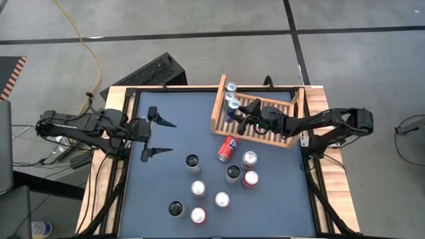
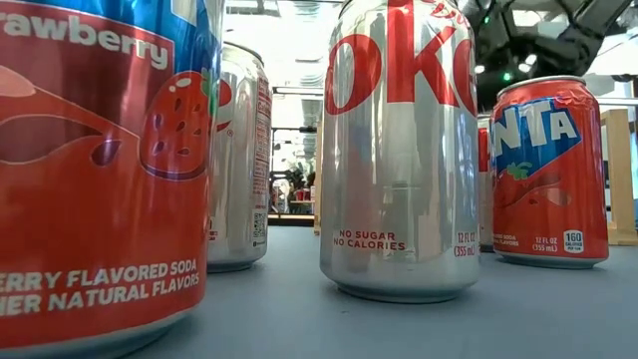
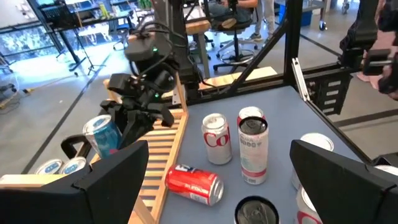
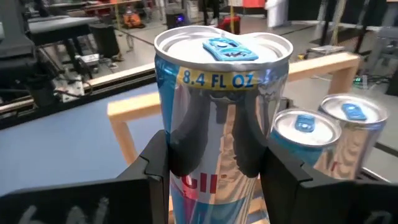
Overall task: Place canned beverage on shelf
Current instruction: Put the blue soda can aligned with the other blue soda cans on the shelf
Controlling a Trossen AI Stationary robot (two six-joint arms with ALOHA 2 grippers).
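A: What is the biggest thing here?

B: The dark blue table (image 1: 166, 133). Next is the shelf (image 1: 287, 140), a light wooden rack with a slatted base, lying at the table's far right corner, slightly skewed.

A: And the arms?

B: The right arm reaches in over the shelf. The right gripper (image 4: 214, 162) has its fingers clamped on either side of a slim silver-and-blue can (image 4: 217, 106), which is held tilted in the air above the shelf. The left arm waits over the table's left side, and the left gripper (image 1: 159, 136) has its fingers spread wide with nothing between them.

A: Where is the held can among the others?

B: Above the shelf's left end, in line with two more blue-topped cans (image 1: 232, 93) that stand along the side board.

A: What about cans outside the shelf?

B: A red can (image 1: 228, 147) lies on its side just in front of the shelf. Near it eight upright cans (image 1: 222, 199) stand scattered over the middle and near part of the table, silver, red and dark ones. In the low view a silver Coke can (image 2: 401, 150) fills the middle, with a red Fanta can (image 2: 549, 170) to its right.
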